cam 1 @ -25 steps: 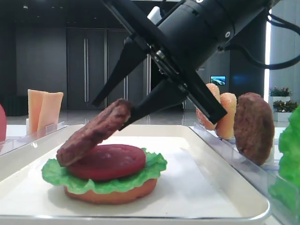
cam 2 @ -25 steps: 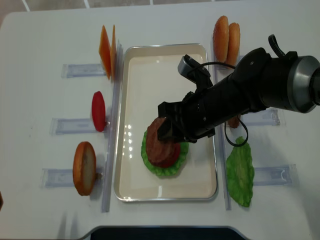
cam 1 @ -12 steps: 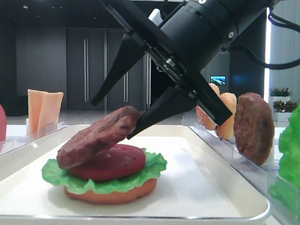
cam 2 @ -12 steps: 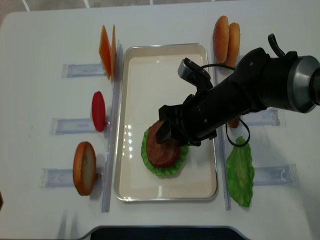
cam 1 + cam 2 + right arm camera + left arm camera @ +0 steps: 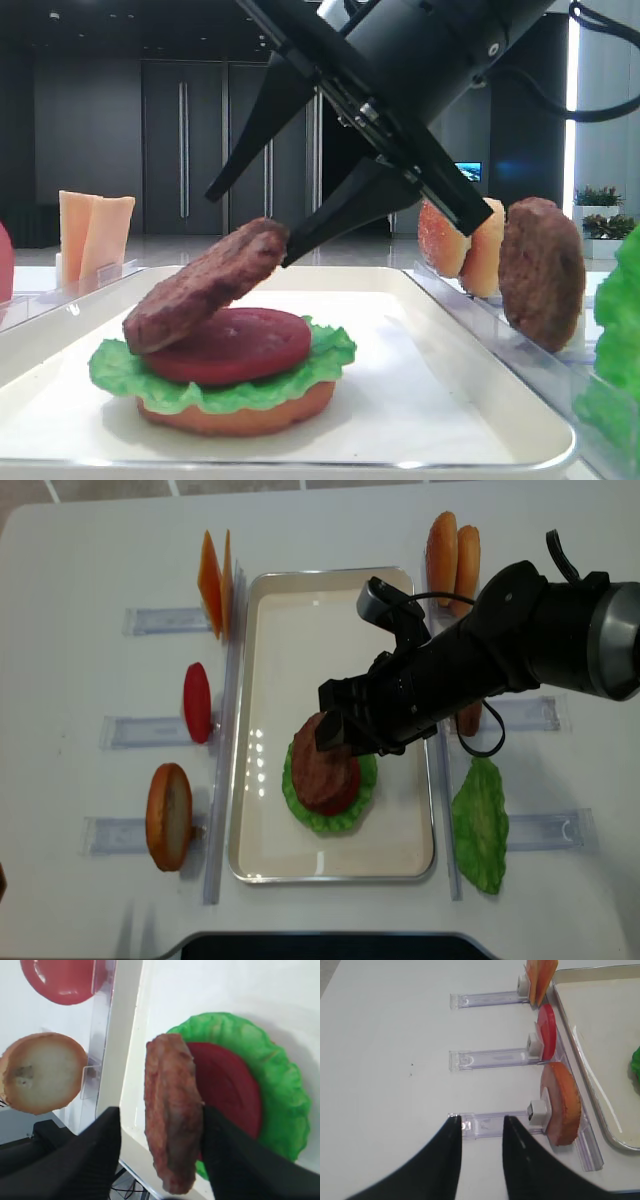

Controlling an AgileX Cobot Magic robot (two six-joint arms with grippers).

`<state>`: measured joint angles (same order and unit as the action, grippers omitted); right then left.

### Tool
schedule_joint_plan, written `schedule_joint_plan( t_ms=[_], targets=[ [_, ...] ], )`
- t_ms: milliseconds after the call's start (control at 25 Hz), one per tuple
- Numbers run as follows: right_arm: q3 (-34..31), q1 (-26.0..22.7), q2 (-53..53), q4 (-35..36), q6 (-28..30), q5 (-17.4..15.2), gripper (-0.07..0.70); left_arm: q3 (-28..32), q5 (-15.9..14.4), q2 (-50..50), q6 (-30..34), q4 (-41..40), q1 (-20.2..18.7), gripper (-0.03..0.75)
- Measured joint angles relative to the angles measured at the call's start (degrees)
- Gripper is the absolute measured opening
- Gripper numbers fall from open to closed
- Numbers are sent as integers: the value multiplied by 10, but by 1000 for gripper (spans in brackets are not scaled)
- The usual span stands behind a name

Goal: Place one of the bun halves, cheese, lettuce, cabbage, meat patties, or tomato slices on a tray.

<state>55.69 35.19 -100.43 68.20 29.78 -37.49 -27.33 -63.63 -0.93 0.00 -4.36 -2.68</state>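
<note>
The thick brown meat patty leans tilted on the tomato slice, lettuce and bun in the tray, lower left of frame. The right hand is released around its upper edge, one finger touching it. A second patty stands at right.

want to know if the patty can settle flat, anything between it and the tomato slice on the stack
Nothing visible. The meat patty leans with its low edge on the tomato slice, raised edge beside the lower finger of the open right gripper, jaws straddling it.

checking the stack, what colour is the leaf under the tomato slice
Bright green lettuce, ruffled at the edge; clearest in the high exterior view.
</note>
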Motion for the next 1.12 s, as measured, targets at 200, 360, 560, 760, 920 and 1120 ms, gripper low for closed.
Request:
schedule_joint_plan(
  t_ms=[200,360,560,760,920,1120],
  targets=[
    [10,0,4,-45,-34,2,378,0,0,0,0,0,0,219],
    [15,0,16,-132,-94,-1,379,0,0,0,0,0,0,219],
    [33,0,36,-253,-190,2,379,0,0,0,0,0,0,219],
    [55,0,52,-309,-237,-6,379,0,0,0,0,0,0,219],
    [78,-2,56,-340,-263,-26,379,0,0,0,0,0,0,219],
    [124,-10,58,-433,-343,-84,379,0,0,0,0,0,0,219]
  ],
)
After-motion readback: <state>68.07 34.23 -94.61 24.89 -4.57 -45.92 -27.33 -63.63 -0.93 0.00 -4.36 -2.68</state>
